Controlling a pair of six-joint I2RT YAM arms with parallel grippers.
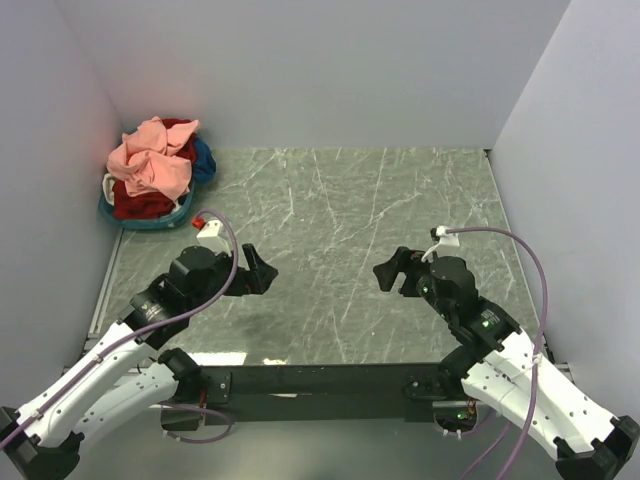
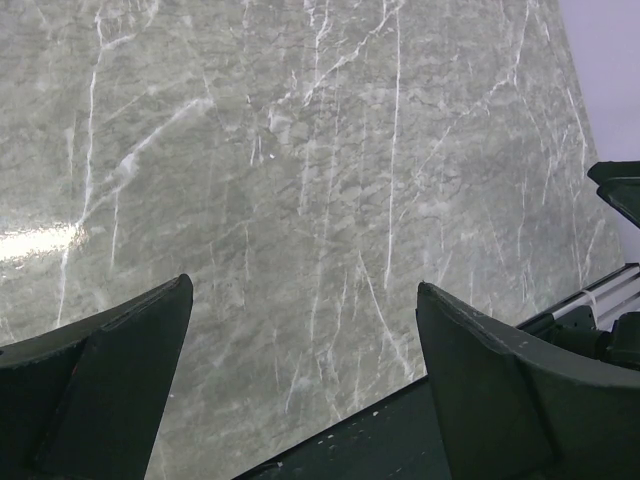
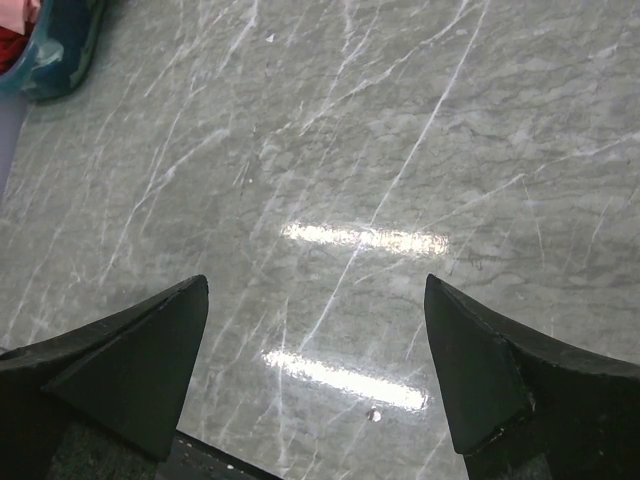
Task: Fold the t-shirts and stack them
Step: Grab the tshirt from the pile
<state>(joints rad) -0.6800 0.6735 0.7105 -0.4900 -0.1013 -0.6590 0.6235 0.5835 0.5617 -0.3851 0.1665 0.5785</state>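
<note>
T-shirts (image 1: 152,165) lie piled in the teal basket (image 1: 150,224); left end effector (image 1: 262,270) and right end effector (image 1: 388,268) hover over the desk (image 1: 350,200), fingers spread apart.

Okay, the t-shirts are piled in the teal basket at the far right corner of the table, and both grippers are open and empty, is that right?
Not quite. The teal basket holding the t-shirts sits at the far left corner, not the right, as the top external view shows. The rest holds: the left gripper and the right gripper are both open and empty.
</note>
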